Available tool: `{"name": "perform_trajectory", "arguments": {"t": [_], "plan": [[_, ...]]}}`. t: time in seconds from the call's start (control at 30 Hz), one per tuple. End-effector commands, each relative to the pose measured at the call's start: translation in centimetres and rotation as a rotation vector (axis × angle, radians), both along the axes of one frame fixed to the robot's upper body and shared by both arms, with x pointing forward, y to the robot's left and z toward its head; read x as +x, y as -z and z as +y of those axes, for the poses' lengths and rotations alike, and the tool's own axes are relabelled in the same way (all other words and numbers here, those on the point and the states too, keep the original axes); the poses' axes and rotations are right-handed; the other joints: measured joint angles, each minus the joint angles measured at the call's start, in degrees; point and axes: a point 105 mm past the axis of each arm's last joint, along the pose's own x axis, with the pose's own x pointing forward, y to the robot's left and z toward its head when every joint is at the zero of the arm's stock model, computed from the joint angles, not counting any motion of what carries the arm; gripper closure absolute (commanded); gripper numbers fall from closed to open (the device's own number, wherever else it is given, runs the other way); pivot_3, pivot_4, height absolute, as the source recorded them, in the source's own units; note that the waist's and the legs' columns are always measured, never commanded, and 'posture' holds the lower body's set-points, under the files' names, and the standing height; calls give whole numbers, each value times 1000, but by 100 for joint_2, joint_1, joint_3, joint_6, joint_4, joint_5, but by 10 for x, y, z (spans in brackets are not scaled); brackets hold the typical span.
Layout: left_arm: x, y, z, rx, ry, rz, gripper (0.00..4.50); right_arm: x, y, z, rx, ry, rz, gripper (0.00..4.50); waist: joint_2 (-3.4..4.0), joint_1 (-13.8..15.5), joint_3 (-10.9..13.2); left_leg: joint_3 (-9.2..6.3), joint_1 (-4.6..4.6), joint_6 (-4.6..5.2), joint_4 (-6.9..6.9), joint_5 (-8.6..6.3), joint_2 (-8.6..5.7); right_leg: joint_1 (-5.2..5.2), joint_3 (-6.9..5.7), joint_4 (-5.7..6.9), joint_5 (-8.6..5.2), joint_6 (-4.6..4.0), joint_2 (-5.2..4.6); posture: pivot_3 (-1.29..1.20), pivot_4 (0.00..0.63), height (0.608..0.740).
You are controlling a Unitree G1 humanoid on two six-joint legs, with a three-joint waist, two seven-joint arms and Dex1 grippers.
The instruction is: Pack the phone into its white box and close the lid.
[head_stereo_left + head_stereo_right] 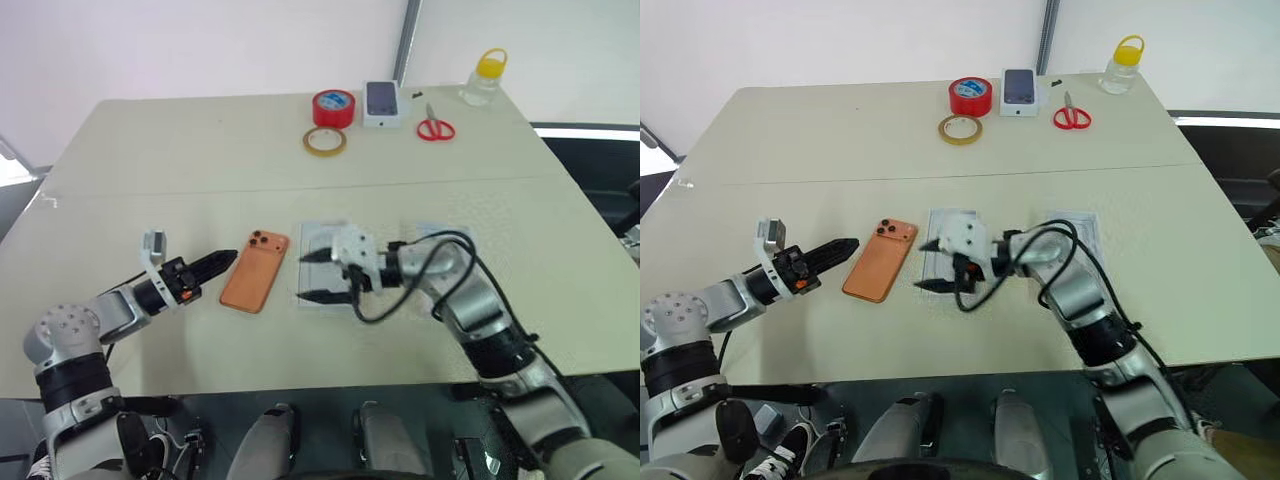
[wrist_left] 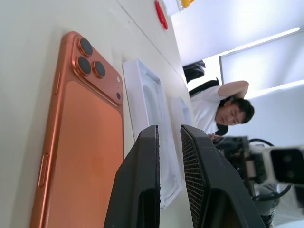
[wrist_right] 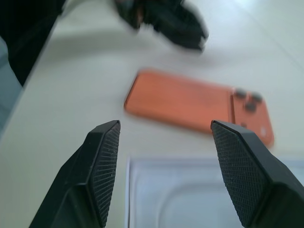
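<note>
**Desk contents, phone unpacked**

- Desk (image 1: 300, 170): pale beige top, carrying every item below.
- Phone (image 1: 255, 271): orange, lying flat with its back up and the three lenses at the far corner. It rests directly on the desk, just left of the white box and apart from it, not inside any tray.
- White box (image 1: 940, 228): shallow tray, flat on the desk at centre, partly covered by the right gripper. The right wrist view shows its raised rim and a rounded recess inside.
- Lid (image 1: 1080, 229): second white tray, flat on the desk to the right of the white box, partly behind the right arm.
- Left gripper (image 1: 226, 260): held low just left of the phone, tips pointing toward its near edge. Its jaws stand nearly together with a thin gap, holding nothing.
- Right gripper (image 1: 314, 276): over the white box, pointing left toward the phone. Its jaws are spread wide and empty.
- Far edge of the desk, left to right: tape ring (image 1: 325, 141), red tape roll (image 1: 334, 107), small box printed with a phone picture (image 1: 382, 103), red-handled scissors (image 1: 434, 127), clear bottle with yellow cap (image 1: 484, 78).
- Person (image 2: 223, 111): seen beyond the desk in the left wrist view, one arm raised.
</note>
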Motion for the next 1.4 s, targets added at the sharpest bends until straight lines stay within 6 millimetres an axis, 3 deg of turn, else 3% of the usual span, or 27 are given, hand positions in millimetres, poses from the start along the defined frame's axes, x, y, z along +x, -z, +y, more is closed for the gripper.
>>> {"name": "perform_trajectory", "arguments": {"t": [0.03, 0.2, 0.3, 0.43, 0.47, 0.57, 0.7, 0.73, 0.9, 1.13, 1.4], "plan": [[-2, 3, -1, 11, 26, 38, 3718, 13, -20, 17, 62, 51, -48, 1187, 0, -7, 0, 1, 1, -4, -1, 2, 2, -3, 2, 4, 1, -2, 2, 0, 150, 740], [20, 4, 26, 269, -148, -91, 3718, 18, -26, 31, 82, 64, -110, 1187, -4, 45, 1, 1, 0, -20, -3, 12, 3, -7, 1, -2, 2, -4, 3, 0, 150, 740], [31, -6, 43, 327, -214, -151, 2428, 22, -24, 36, 88, 92, -121, 1126, -11, 85, 3, 0, 0, -23, -3, 13, 2, -17, -2, -12, 3, -5, 2, 0, 150, 740], [34, -11, 45, 419, -178, -203, 401, 23, -16, 50, 67, 106, -146, 1126, -13, 92, 5, 0, 0, -19, -7, 11, -1, -19, -1, -17, 3, -5, -2, 0, 150, 740], [34, -9, 43, 431, -157, -204, 401, 23, -13, 53, 47, 105, -159, 1126, -13, 89, 5, 0, 0, -19, -8, 11, -2, -19, -1, -17, 3, -5, -3, 0, 150, 740], [31, 1, 34, 437, -86, -176, 337, 23, -10, 65, 81, 119, -83, 2042, -13, 67, 5, 0, 0, -19, -9, 11, -2, -19, -1, -14, 3, -5, -1, 0, 150, 740], [27, 6, 26, 415, -11, -143, 337, 30, -2, 68, 6, 136, -129, 4102, -14, 24, 6, 0, 0, -18, -9, 11, 0, -18, 1, -7, 3, -6, 1, 0, 150, 740], [28, 8, 26, 425, -3, -142, 337, 31, 0, 68, -18, 135, -147, 4442, -14, 27, 6, -1, 0, -18, -9, 11, 0, -22, -1, -6, 3, -6, 3, 0, 150, 740], [27, 15, 21, 452, 58, -137, 337, 31, 16, 65, -170, 119, -189, 4442, -14, 28, 6, -1, 1, -17, -9, 11, -1, -27, -1, -6, 3, -6, 3, 0, 150, 740], [18, 25, 9, 455, 190, -77, 337, 33, 19, 73, -228, 164, -164, 4442, -13, 29, 6, -1, 1, -16, -9, 10, -1, -25, -1, -5, 3, -6, 3, 0, 150, 740], [9, 52, -4, 499, 319, 60, 337, 36, 28, 74, -310, 161, -196, 4442, 0, 36, -10, -1, 10, -15, -9, 10, -4, -15, -1, -6, 3, -5, 1, 0, 150, 740]]}}
